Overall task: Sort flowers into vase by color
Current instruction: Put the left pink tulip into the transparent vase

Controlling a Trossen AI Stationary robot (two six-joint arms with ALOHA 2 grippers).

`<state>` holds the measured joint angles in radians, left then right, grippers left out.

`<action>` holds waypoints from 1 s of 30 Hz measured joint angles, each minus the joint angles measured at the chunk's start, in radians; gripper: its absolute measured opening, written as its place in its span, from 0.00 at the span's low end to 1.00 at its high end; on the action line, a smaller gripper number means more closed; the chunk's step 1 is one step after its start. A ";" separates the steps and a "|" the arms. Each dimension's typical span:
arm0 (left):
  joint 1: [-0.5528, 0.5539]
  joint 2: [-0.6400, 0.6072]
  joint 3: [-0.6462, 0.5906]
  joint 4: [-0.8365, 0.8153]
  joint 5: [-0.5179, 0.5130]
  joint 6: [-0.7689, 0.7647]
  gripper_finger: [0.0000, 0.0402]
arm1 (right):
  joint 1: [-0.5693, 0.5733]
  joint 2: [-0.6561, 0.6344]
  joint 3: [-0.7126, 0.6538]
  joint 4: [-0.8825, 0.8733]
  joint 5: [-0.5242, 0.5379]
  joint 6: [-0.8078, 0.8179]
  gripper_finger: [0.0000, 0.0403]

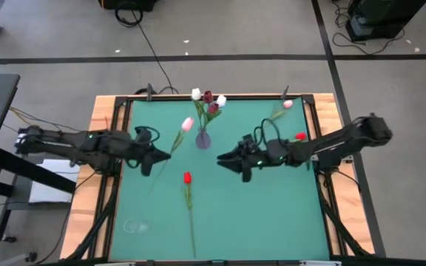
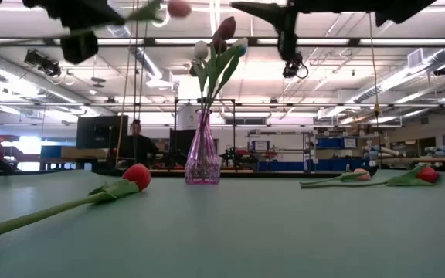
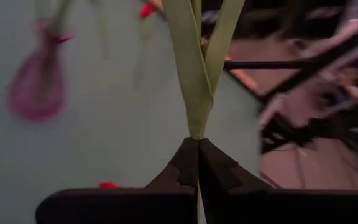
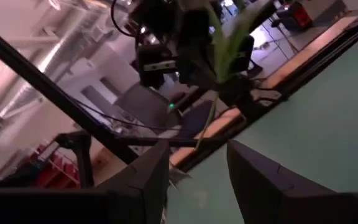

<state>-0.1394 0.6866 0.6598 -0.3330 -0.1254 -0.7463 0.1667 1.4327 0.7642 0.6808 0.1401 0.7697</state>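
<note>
My left gripper (image 1: 167, 155) is shut on a pink tulip (image 1: 187, 124), held in the air just left of the purple glass vase (image 1: 203, 138). The vase stands at the table's far middle and holds two white tulips (image 1: 196, 94) and dark red ones (image 1: 213, 108) by their stems. My right gripper (image 1: 221, 157) hangs open and empty just right of the vase, its fingers pointing left (image 4: 197, 171). A bright red tulip (image 1: 187, 177) lies flat on the mat near the middle. Another pink tulip (image 1: 288, 104) and a red one (image 1: 300, 137) lie at the far right. My left gripper pinches the pink tulip's green stem (image 3: 196, 132) between its two fingertips, just below where the long leaves (image 3: 194, 62) split off. The fingers come level from the table's left and lie across the stem. The tulip is lifted clear and tilted, its head (image 2: 179, 8) toward the vase.
The green mat (image 1: 272, 214) has a raised dark frame (image 1: 316, 118) around it, set in a wooden edge. In the low view a person (image 2: 136, 139) sits behind the table, far off in the room.
</note>
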 joint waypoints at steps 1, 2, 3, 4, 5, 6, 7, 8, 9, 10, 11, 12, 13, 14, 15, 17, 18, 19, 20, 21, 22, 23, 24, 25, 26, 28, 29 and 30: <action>-0.026 -0.003 0.000 0.027 -0.001 0.009 0.01 | 0.015 0.041 0.023 0.030 0.023 0.003 0.42; -0.053 -0.007 0.000 0.052 -0.001 0.022 0.01 | 0.029 0.082 0.052 0.052 0.037 0.001 0.42; -0.079 -0.008 0.000 0.080 0.015 0.044 0.01 | 0.043 0.122 0.086 0.065 0.049 -0.011 0.42; -0.105 -0.007 0.000 0.126 0.042 0.071 0.01 | 0.056 0.162 0.128 0.067 0.056 -0.029 0.42; -0.130 -0.006 0.000 0.177 0.078 0.099 0.01 | 0.068 0.205 0.175 0.067 0.058 -0.052 0.42; -0.153 -0.006 0.000 0.221 0.109 0.129 0.01 | 0.078 0.246 0.223 0.064 0.058 -0.079 0.42; -0.175 -0.006 0.000 0.265 0.135 0.158 0.01 | 0.086 0.287 0.273 0.062 0.059 -0.109 0.42; -0.196 -0.006 0.001 0.302 0.147 0.189 0.01 | 0.093 0.327 0.327 0.062 0.065 -0.138 0.42; -0.216 -0.007 0.001 0.323 0.148 0.221 0.01 | 0.100 0.362 0.380 0.057 0.079 -0.169 0.42; -0.232 -0.007 0.001 0.333 0.148 0.248 0.01 | 0.104 0.395 0.432 0.047 0.097 -0.199 0.42; -0.245 -0.008 0.001 0.340 0.148 0.269 0.01 | 0.108 0.428 0.486 0.039 0.120 -0.226 0.42; -0.255 -0.007 0.001 0.341 0.148 0.283 0.01 | 0.110 0.457 0.535 0.024 0.146 -0.252 0.42; -0.264 -0.006 0.001 0.336 0.148 0.296 0.01 | 0.111 0.485 0.582 0.008 0.169 -0.278 0.42; -0.271 -0.006 0.001 0.330 0.148 0.305 0.01 | 0.113 0.510 0.627 -0.005 0.185 -0.301 0.42; -0.279 -0.006 0.001 0.319 0.148 0.312 0.01 | 0.113 0.536 0.670 -0.017 0.195 -0.320 0.42; -0.288 -0.006 0.001 0.287 0.148 0.314 0.01 | 0.112 0.578 0.744 -0.039 0.201 -0.350 0.42; -0.291 -0.006 0.001 0.272 0.148 0.314 0.01 | 0.113 0.597 0.779 -0.048 0.200 -0.356 0.42; -0.295 -0.006 0.001 0.261 0.148 0.314 0.01 | 0.113 0.611 0.806 -0.059 0.200 -0.363 0.42; -0.300 -0.006 0.001 0.259 0.149 0.314 0.01 | 0.115 0.627 0.830 -0.064 0.198 -0.374 0.42; -0.308 -0.007 0.001 0.258 0.151 0.314 0.01 | 0.115 0.641 0.853 -0.066 0.191 -0.384 0.41; -0.314 -0.007 0.001 0.256 0.152 0.314 0.01 | 0.117 0.650 0.869 -0.071 0.184 -0.392 0.41; -0.320 -0.008 0.001 0.254 0.152 0.315 0.01 | 0.119 0.660 0.883 -0.075 0.183 -0.400 0.41; -0.326 -0.008 0.001 0.255 0.156 0.317 0.01 | 0.120 0.666 0.892 -0.074 0.174 -0.408 0.41; -0.331 -0.007 0.001 0.254 0.157 0.317 0.01 | 0.121 0.671 0.898 -0.075 0.161 -0.418 0.41; -0.336 -0.007 0.001 0.255 0.158 0.317 0.01 | 0.121 0.676 0.904 -0.073 0.144 -0.424 0.41; -0.344 -0.007 0.001 0.253 0.158 0.316 0.01 | 0.122 0.677 0.905 -0.072 0.109 -0.425 0.39; -0.347 -0.007 0.001 0.255 0.158 0.316 0.01 | 0.122 0.677 0.906 -0.075 0.100 -0.425 0.38; -0.350 -0.007 0.001 0.255 0.158 0.316 0.01 | 0.123 0.677 0.906 -0.080 0.095 -0.425 0.37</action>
<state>-0.4894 0.6800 0.6609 -0.0784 0.0322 -0.4301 0.2896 2.1098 1.6701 0.6008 0.2346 0.3447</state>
